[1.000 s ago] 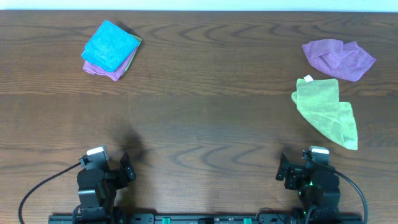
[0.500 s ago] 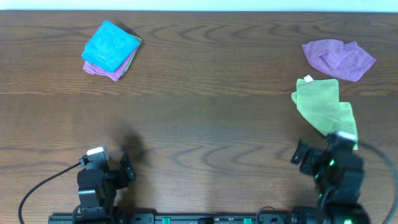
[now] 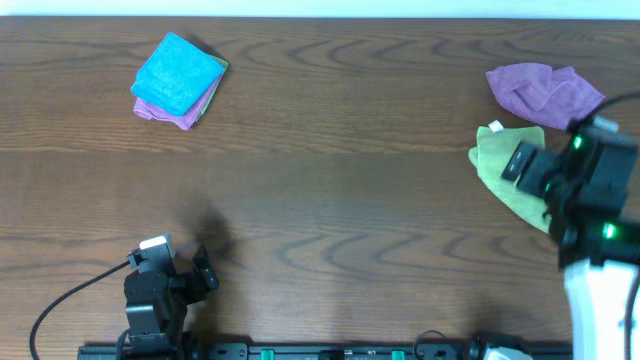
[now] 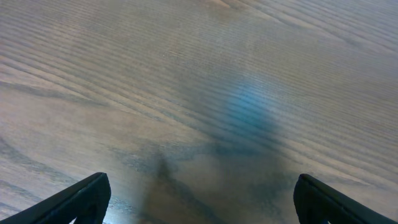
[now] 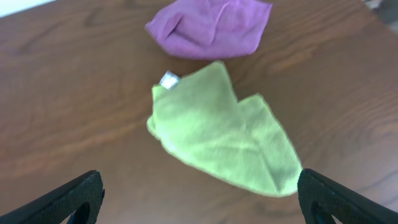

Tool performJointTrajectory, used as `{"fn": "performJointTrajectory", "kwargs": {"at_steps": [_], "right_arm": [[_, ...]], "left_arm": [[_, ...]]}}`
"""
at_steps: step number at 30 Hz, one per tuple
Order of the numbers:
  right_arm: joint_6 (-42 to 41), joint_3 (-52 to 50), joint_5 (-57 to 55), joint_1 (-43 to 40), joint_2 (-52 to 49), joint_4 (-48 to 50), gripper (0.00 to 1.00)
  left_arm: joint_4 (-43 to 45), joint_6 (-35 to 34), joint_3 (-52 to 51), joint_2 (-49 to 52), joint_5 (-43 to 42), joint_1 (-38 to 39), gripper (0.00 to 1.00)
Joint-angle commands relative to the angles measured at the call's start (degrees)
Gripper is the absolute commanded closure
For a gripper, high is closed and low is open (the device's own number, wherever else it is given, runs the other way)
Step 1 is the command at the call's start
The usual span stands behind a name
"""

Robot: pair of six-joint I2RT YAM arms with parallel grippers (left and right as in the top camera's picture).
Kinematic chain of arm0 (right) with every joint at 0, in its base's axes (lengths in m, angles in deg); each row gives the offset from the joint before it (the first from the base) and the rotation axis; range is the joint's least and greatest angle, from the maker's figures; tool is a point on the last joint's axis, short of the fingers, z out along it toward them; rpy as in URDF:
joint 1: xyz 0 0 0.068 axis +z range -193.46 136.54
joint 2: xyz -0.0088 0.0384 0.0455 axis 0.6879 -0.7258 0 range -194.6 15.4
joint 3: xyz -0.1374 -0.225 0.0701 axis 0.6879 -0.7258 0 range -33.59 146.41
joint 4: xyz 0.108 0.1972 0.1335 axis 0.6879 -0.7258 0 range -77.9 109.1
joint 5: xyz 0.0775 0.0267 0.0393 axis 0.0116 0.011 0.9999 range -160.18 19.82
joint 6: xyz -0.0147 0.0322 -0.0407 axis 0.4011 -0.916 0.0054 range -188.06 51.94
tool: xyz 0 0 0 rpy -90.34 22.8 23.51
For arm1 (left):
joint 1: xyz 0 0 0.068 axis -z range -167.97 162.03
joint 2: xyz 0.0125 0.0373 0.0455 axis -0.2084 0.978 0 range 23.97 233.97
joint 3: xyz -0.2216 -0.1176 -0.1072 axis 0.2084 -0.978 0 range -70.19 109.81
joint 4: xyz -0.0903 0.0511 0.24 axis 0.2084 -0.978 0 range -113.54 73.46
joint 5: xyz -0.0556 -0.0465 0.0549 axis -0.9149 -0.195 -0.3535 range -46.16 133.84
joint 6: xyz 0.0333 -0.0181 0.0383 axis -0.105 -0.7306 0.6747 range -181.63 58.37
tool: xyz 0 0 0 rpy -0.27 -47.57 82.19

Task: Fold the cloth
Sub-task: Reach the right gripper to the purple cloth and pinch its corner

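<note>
A light green cloth [image 3: 495,160] lies crumpled at the right of the table, partly hidden under my right arm. In the right wrist view the green cloth [image 5: 221,134] has a white tag at its far corner. My right gripper [image 5: 199,199] is open and empty, raised above the near side of the cloth. A purple cloth [image 3: 545,92] lies crumpled just beyond it and also shows in the right wrist view [image 5: 208,28]. My left gripper [image 4: 199,199] is open and empty over bare wood at the front left.
A stack of folded cloths, blue [image 3: 178,75] on top of a purple one, sits at the far left of the wooden table [image 3: 320,200].
My right arm has risen from its rest at the front right and moved away from me over the green cloth. The left arm has not moved.
</note>
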Motion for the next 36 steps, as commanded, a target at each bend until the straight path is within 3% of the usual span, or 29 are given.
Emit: {"fn": "performJointTrajectory", "kwargs": {"at_steps": [1, 7, 15, 23, 36], "right_arm": [[-1.4, 5.4, -1.4, -2.6, -6.6, 0.6, 0.01], [-1.4, 12.0, 1.3, -6.6, -18.9, 8.3, 0.01], [-0.8, 12.3, 1.8, -7.4, -31.2, 27.3, 0.01], [-0.8, 12.3, 3.0, -7.4, -41.5, 34.2, 0.01], [-0.8, 12.3, 8.4, -7.4, -53.2, 45.0, 0.09]], "left_arm": [[-0.5, 0.8, -1.2, -0.5, 0.5, -0.3, 0.05], [-0.5, 0.8, -1.2, -0.5, 0.5, -0.3, 0.05], [-0.5, 0.8, -1.2, -0.5, 0.5, -0.3, 0.05], [-0.5, 0.8, -1.2, -0.5, 0.5, -0.3, 0.05], [-0.5, 0.8, -1.2, -0.5, 0.5, -0.3, 0.05]]}}
